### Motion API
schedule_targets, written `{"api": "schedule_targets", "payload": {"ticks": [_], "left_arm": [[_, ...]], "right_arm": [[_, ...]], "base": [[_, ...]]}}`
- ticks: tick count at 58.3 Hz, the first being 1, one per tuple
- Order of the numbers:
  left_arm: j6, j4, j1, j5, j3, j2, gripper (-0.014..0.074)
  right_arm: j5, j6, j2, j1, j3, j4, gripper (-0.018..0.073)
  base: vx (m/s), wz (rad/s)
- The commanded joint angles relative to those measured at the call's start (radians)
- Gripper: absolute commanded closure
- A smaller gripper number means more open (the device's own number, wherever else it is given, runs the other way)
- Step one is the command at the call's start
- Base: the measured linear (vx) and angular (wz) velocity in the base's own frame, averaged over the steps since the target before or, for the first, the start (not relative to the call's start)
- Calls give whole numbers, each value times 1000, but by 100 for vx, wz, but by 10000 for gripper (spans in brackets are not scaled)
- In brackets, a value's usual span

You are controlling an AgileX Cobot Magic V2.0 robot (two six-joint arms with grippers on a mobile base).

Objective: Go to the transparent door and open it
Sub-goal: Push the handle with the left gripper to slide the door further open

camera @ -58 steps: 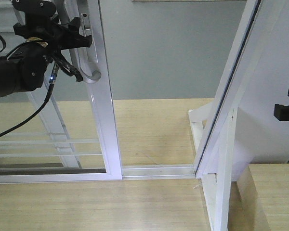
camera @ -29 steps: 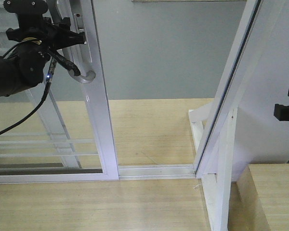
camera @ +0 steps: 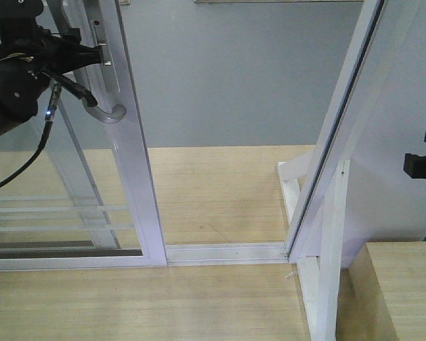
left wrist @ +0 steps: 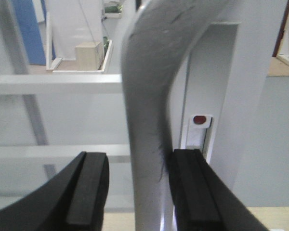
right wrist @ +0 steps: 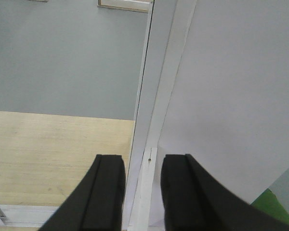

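Door-opening looks well underway: the transparent door [camera: 143, 206] stands at the left of the front view, its stile well apart from the white frame post [camera: 334, 177] at right, with bare track [camera: 227, 252] between them. Left end effector [left wrist: 138, 192] straddles the grey handle [camera: 111, 112], spread, with the frame-right pad [left wrist: 190, 187] touching it and the other just clear. Right end effector [right wrist: 143, 192] hangs slightly parted, holding nothing. Left to do, I'd judge: finish the slide, then let go. No containers in sight.
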Motion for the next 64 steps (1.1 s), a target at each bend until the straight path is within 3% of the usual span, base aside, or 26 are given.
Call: {"api": "schedule_targets", "payload": {"ticks": [1, 17, 36, 64], "left_arm": [[17, -37, 50, -92, -17, -56, 195], [19, -37, 107, -18, -17, -73, 195], [19, -42, 108, 46, -17, -176, 195], [20, -18, 108, 460, -17, -441, 195]], "right_arm": [[-65, -8, -10, -3, -27, -17, 273], [-65, -8, -10, -3, -27, -17, 273], [-58, -8, -10, -3, -27, -17, 273], [-49, -4, -10, -3, -27, -13, 273]], "base": [[0, 0], [0, 0], [0, 0], [0, 0]]}}
